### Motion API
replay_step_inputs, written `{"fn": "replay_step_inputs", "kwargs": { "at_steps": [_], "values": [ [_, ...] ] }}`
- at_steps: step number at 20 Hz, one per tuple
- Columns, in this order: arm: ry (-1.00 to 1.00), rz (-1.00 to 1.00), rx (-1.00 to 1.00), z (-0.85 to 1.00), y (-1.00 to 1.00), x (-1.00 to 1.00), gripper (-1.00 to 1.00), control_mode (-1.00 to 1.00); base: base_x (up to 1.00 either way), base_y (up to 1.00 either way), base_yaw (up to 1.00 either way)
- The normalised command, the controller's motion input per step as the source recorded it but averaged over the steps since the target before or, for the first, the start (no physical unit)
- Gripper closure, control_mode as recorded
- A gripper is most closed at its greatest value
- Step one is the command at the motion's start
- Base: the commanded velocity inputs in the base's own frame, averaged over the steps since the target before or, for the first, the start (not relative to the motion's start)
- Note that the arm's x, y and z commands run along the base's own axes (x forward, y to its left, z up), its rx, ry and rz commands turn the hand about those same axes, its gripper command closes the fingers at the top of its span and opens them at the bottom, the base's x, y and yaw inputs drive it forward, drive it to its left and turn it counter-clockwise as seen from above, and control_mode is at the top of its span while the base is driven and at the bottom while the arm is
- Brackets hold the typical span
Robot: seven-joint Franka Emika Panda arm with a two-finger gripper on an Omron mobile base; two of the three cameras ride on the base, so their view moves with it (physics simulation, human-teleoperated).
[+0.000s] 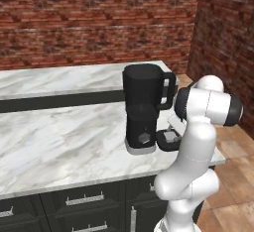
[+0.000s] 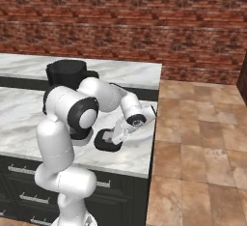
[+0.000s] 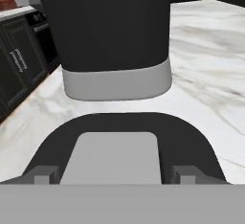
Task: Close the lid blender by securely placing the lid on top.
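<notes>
The tall black blender [image 1: 143,108] stands on the marble counter [image 1: 54,142], its dark jar open at the top and its loop handle [image 1: 168,91] facing right. Its pale grey foot [image 3: 117,84] shows close ahead in the hand view. The lid [image 3: 95,125], black with a light grey square centre piece [image 3: 112,158], lies flat on the counter just right of the blender's foot [image 1: 167,139] [image 2: 105,142]. My gripper [image 3: 113,176] hangs low right over the lid, open, one fingertip [image 3: 43,175] on each side of the grey centre, with a gap to it on both sides.
The lid lies near the counter's right end [image 2: 150,138], beyond which is tiled floor [image 2: 202,138]. A raised back ledge [image 1: 59,80] runs behind the blender, with the brick wall [image 1: 99,23] beyond. Dark cabinet drawers [image 1: 84,201] sit below the counter front.
</notes>
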Motion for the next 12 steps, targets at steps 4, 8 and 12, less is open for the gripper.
{"fn": "replay_step_inputs", "kwargs": {
  "at_steps": [4, 8, 12],
  "values": [
    [-0.2, 0.0, -0.02, -0.6, 0.11, -0.25, -1.0, -1.0, 0.0, 0.0, 0.0],
    [-0.3, 0.0, 0.0, -0.62, 0.05, -0.41, -1.0, -1.0, 0.0, 0.0, 0.0],
    [-0.17, 0.0, -0.02, -0.66, 0.19, -0.16, -1.0, -1.0, 0.0, 0.0, 0.0]
  ]
}}
